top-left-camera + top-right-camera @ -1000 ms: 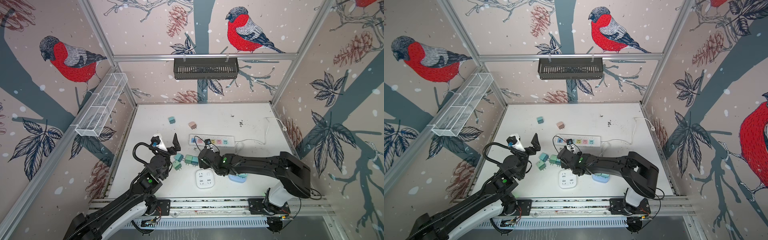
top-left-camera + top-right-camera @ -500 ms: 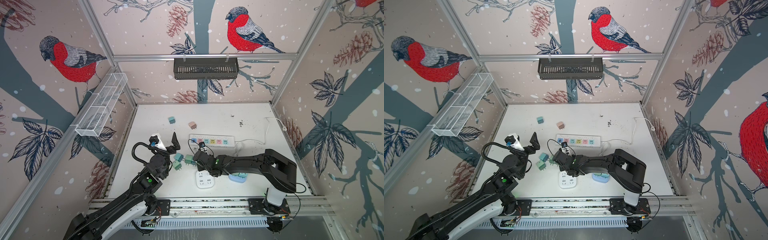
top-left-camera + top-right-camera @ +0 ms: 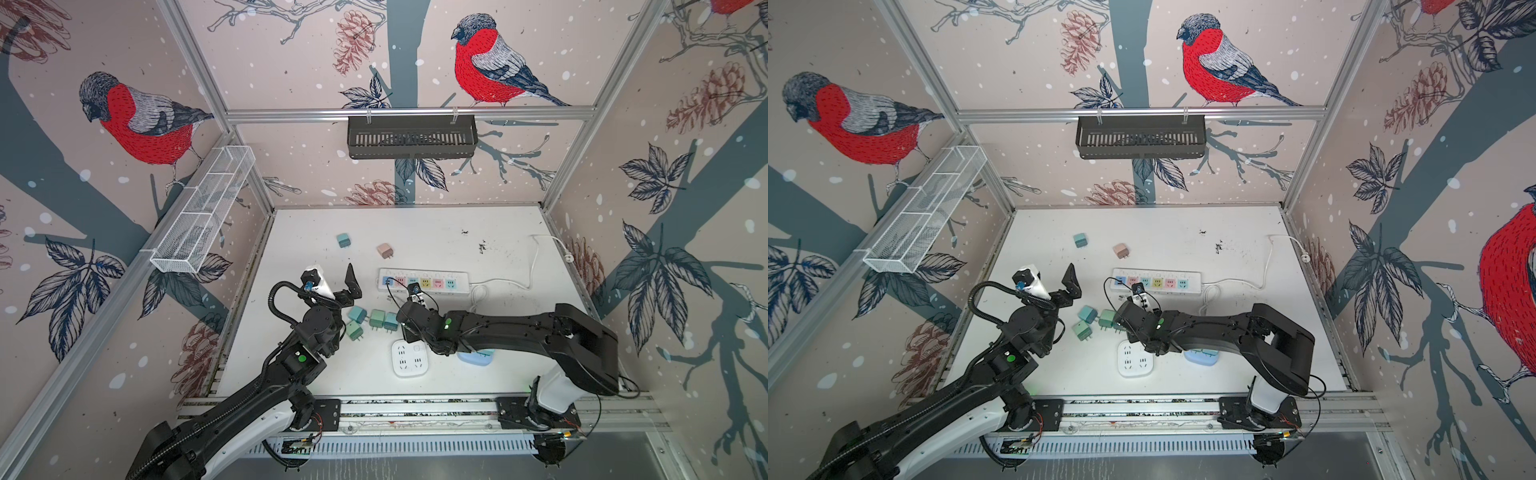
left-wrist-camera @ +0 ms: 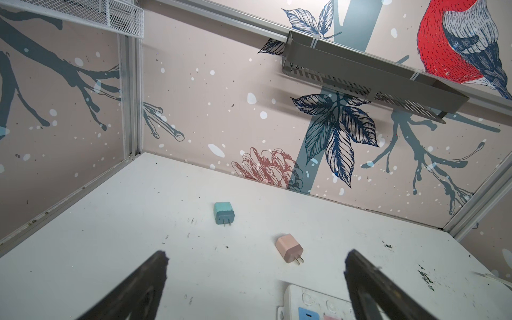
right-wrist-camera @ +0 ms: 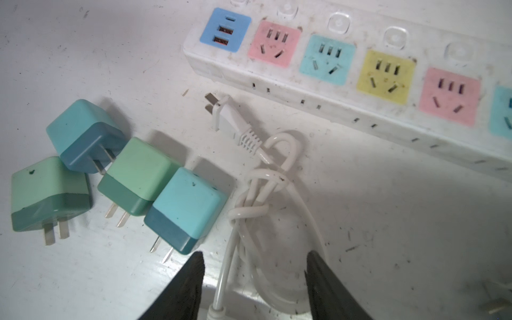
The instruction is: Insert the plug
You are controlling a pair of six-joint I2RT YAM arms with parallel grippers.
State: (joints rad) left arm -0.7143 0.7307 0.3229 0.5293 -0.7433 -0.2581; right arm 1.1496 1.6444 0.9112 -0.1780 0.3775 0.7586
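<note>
The white plug lies flat on its knotted white cord, beside the white power strip with coloured sockets. That strip shows in both top views. My right gripper is open and low over the table. The cord runs between its fingers, nearer one black finger, and neither finger presses on it. My left gripper is raised left of the strip, wide open and empty. In both top views the right arm hides its own jaws but leaves the plug's end in sight.
Several teal and green adapter plugs lie clustered close to the right gripper. A teal adapter and a pink one lie farther back. A square white socket block and a pale blue object sit under the right arm.
The right arm stretched a little leftward, then drew back to about where it was. Its jaws narrowed and reopened partly. The left arm barely moved.
</note>
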